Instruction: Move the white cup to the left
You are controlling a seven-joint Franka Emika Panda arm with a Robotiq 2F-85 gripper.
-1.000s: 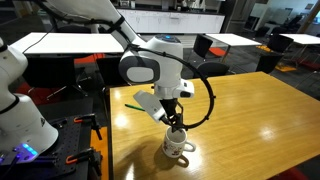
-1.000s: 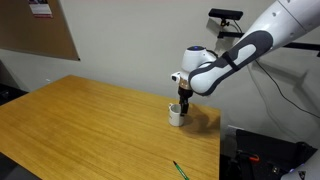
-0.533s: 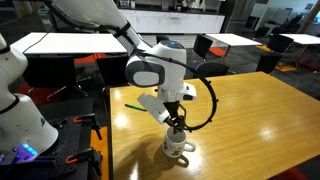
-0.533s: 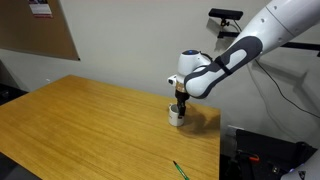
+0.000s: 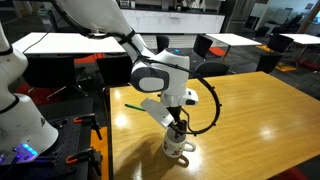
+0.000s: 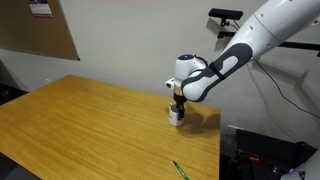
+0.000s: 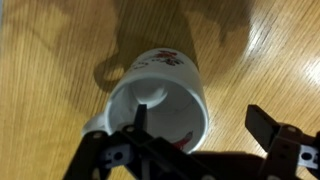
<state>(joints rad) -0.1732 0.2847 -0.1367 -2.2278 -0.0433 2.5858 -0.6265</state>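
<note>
White cup on table, under pincer.

White rounded arm, grey-capped joint, looping black cable, black skeletal gripper

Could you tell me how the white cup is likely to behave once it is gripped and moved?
The cup looks like rigid glazed ceramic, so probably stiff but slippery. The pincer straddles one wall, off-centre, so it may tilt when lifted. Upright on the smooth table, it should slide rather than roll.
</note>
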